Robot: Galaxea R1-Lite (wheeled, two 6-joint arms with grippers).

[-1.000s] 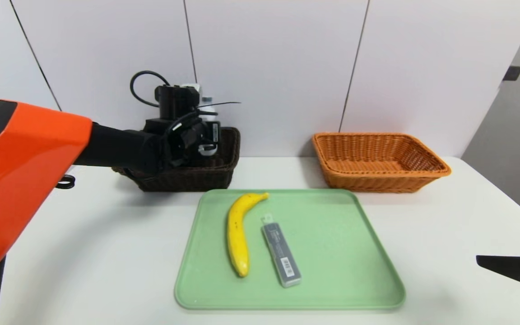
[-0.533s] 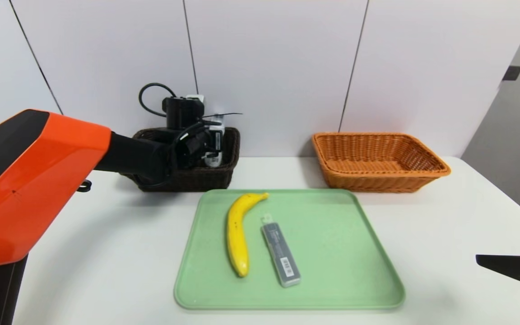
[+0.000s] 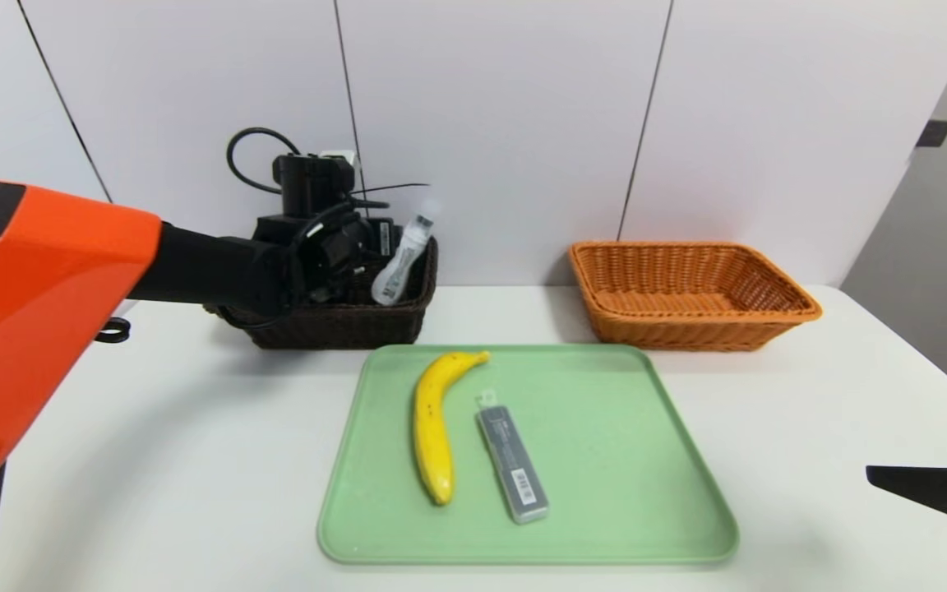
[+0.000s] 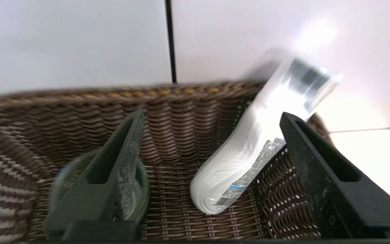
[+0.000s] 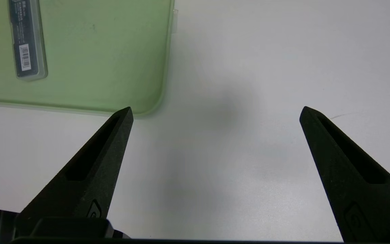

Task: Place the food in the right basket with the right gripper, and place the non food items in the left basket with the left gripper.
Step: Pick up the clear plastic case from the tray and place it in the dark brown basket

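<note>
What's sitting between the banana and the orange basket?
In the head view, the grey case lies on the green tray beside the banana; past it come bare tray and table up to the orange basket.

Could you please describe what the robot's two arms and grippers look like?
The left arm has a large orange shell, then a black forearm. The left gripper has black wedge-shaped slotted fingers, looping black cables and a white module. The right gripper has matching black pointed fingers.

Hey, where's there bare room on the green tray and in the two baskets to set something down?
The green plastic tray is bare right of the slim grey case; the yellow banana crowds its left half. The orange-tan wicker basket looks empty. The dark brown wicker basket is crowded: tilted white bottle, clear glass cup, open left gripper.
</note>
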